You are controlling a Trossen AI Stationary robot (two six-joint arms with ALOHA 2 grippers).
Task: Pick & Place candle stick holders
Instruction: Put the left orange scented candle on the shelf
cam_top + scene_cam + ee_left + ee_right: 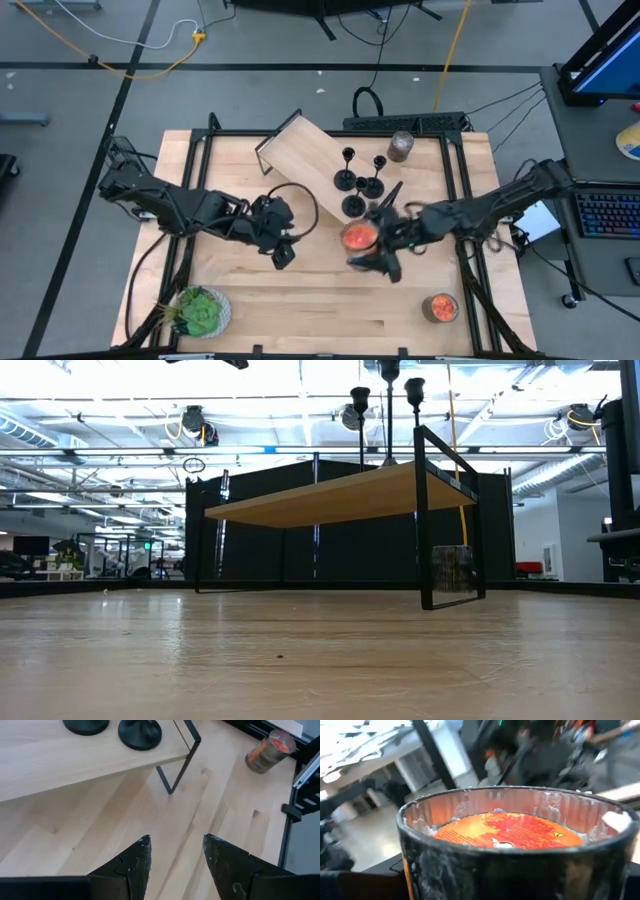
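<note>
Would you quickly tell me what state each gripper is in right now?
Left gripper: open, holding nothing, above the bare table.
Right gripper: closed around the jar with the orange-red top.

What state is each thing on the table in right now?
Candle stick holders: three, upright on the wooden shelf.
Left claw: open, empty, above bare table.
Right claw: around a jar with orange-red top, jar upright.
Second orange-topped jar: upright, untouched.
Grey jar: upright beside the shelf.
Plant: on its plate.
</note>
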